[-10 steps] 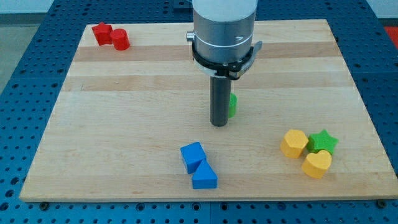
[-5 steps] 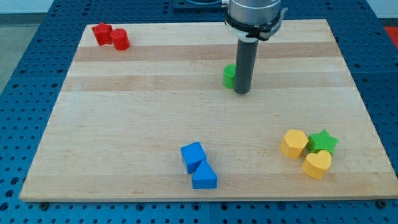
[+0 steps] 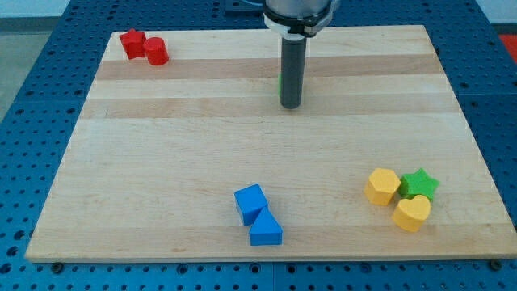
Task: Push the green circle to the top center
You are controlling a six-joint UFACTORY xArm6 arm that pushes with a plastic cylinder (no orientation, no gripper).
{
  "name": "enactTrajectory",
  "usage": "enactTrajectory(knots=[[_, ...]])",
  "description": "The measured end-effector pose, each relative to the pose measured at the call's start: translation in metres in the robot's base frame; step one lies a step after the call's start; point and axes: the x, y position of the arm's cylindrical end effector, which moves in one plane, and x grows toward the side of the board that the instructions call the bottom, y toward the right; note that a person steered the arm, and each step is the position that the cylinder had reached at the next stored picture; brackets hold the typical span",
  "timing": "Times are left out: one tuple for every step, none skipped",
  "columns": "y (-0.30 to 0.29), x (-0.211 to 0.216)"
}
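Although the wooden board [image 3: 161, 153] is taking up nearly the whole view, only its far middle strip is mattering now. There is no pincer on this arm to report as wide, narrow or holding anything: it is ending in a plain dark rod, and my tip [image 3: 291, 105] is resting on the board just right of centre, toward the far edge.

The green circle [image 3: 280, 83] is sitting behind the rod, showing only as a thin green sliver at the rod's left edge (most of it is hidden, so I cannot tell its full outline or whether the rod is touching it). It is lying in the far half of the board, close to the middle left to right, and short of the far edge, so I am judging the task as well along but not finished.

Elsewhere, two blue blocks [image 3: 257, 215] are sitting together at the near centre. At the near right, a yellow hexagon-like block [image 3: 381, 186], a yellow heart [image 3: 412, 212] and a green star [image 3: 420, 183] are clustering, touching one another. Two red blocks [image 3: 144, 45] are huddling at the far left corner.

The circle is looking small, rigid and light, likely sliding easily on smooth wood. Being round, it is apt to slip sideways off the rod, so the push wants to meet its near side squarely on centre.
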Motion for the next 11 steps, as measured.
enactTrajectory(knots=[[-0.003,-0.009],[-0.008,-0.018],[-0.014,-0.027],[-0.016,-0.036],[-0.018,-0.048],[-0.018,-0.066],[-0.018,-0.089],[-0.018,-0.11],[-0.02,-0.124],[-0.022,-0.104],[-0.011,-0.049]])
